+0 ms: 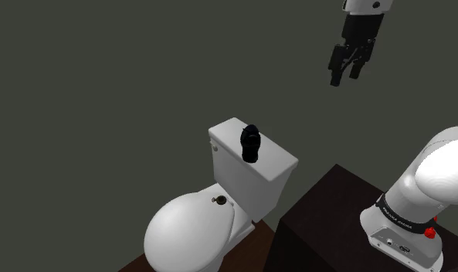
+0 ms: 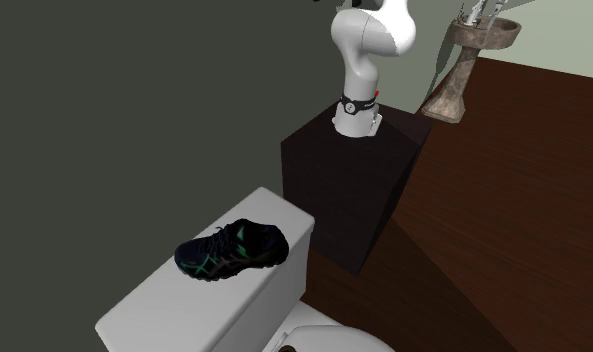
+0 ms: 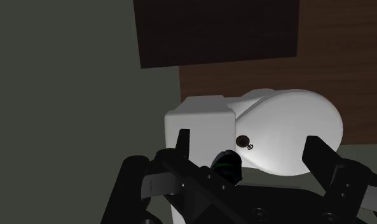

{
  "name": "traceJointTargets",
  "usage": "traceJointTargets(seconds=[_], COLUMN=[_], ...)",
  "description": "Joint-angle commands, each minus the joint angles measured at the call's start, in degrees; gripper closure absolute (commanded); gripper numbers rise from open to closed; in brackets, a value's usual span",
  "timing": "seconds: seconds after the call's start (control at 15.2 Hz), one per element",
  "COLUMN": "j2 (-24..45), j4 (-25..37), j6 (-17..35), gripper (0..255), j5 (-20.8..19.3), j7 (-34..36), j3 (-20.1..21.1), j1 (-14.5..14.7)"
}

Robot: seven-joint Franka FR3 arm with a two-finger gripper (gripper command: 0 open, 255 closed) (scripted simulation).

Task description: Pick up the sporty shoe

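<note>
A white toilet stood against a dark grey-green wall (image 1: 103, 93), with its lid (image 1: 188, 236) closed. The sporty shoe (image 1: 250, 144) stood upright on top of the flat white tank (image 1: 262, 179), roughly at the middle of the tank top. In the second exterior view the shoe (image 2: 232, 252) was black with green flashes and dark laces, its toe pointing towards that view's left.

The black gripper (image 1: 344, 76) hung in the air high above the tank, towards the shoulder view's right, pointing down. It was well apart from the shoe and touched nothing. In the wrist view the gripper (image 3: 248, 141) looked straight down on the tank (image 3: 196, 118). Its two fingers (image 3: 182, 145) stood wide apart with nothing clasped between them. The shoe (image 3: 226, 167) appeared far below in the gap between them, closer to the left-hand finger.

A small dark round thing (image 1: 219, 201) sat on the toilet lid just in front of the tank.

The white arm (image 2: 369, 50) rose from a dark brown box stand (image 2: 354, 190) that stood on a wooden floor (image 2: 504, 200) just beside the toilet. Far behind the stand, at the second exterior view's upper right, stood a brownish pedestal basin (image 2: 474, 40).
</note>
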Motion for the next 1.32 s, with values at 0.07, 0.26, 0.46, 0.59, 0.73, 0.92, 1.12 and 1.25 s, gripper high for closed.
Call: traceJointTargets(seconds=[0.07,0.26,0.46,0.59,0.73,0.92,1.12,1.25], j2=[0.3,2.0,4.6,6.8,9.5,14.2,19.7,23.7], j4=[-1.5,-5.6,-8.8,-10.5,-11.8,-13.0,-13.3,-13.0], j6=[2.5,9.9,17.5,22.7,27.8,35.5,43.0,47.8], gripper=[0,0,0,0,0,0,0,0], j5=[-0.1,-0.3,-0.4,-0.4,-0.3,-0.1,0.4,0.9], j7=[-0.6,-2.2,-3.8,-4.9,-6.0,-7.7,-9.6,-10.9], j3=[-0.2,-0.8,-1.3,-1.7,-2.1,-2.6,-3.2,-3.6], j1=[0.0,0.0,0.0,0.0,0.1,0.2,0.4,0.6])
